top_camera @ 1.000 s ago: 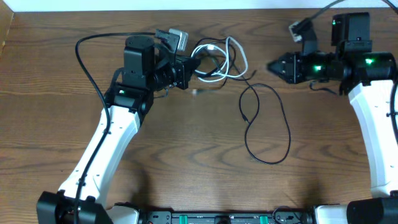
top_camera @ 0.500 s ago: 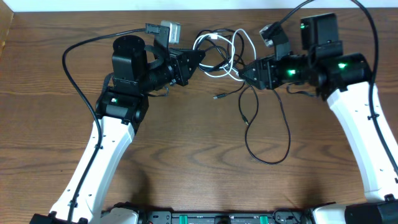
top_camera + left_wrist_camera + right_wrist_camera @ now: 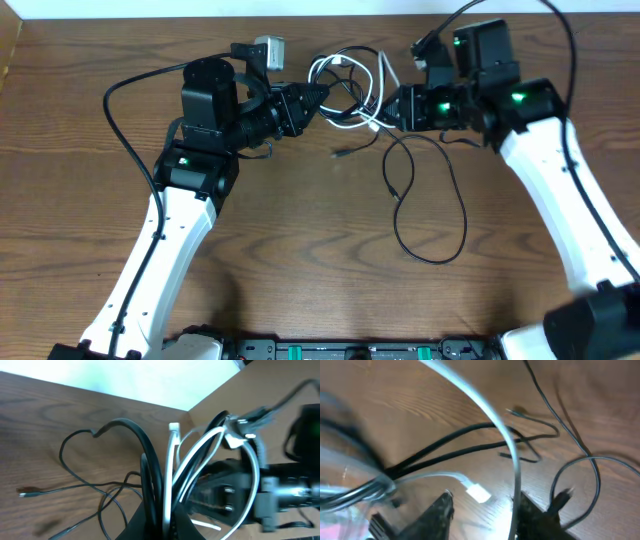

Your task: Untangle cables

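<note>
The cables form a bundle at the back middle: white cable [image 3: 384,78] loops mixed with black ones [image 3: 345,52]. My left gripper [image 3: 318,95] is shut on the bundle, and the left wrist view shows a white cord [image 3: 200,455] and a thick black cord [image 3: 150,455] pinched in that gripper [image 3: 162,521]. My right gripper [image 3: 386,112] is at the bundle's right side, open. In its wrist view the white cable [image 3: 490,415] runs down against the right finger [image 3: 530,512]. A white plug [image 3: 479,493] lies between the tips of that gripper [image 3: 482,510].
A thin black cable [image 3: 445,195] lies in a long loose loop on the wooden table [image 3: 300,260] below the right gripper. One small plug end [image 3: 340,155] rests near the middle. The table's back edge [image 3: 120,20] is just behind the bundle.
My right arm has swung left from the far right side to the bundle, its jaws now around the white cable. The left gripper shifted slightly up and right, still shut on the bundle.
</note>
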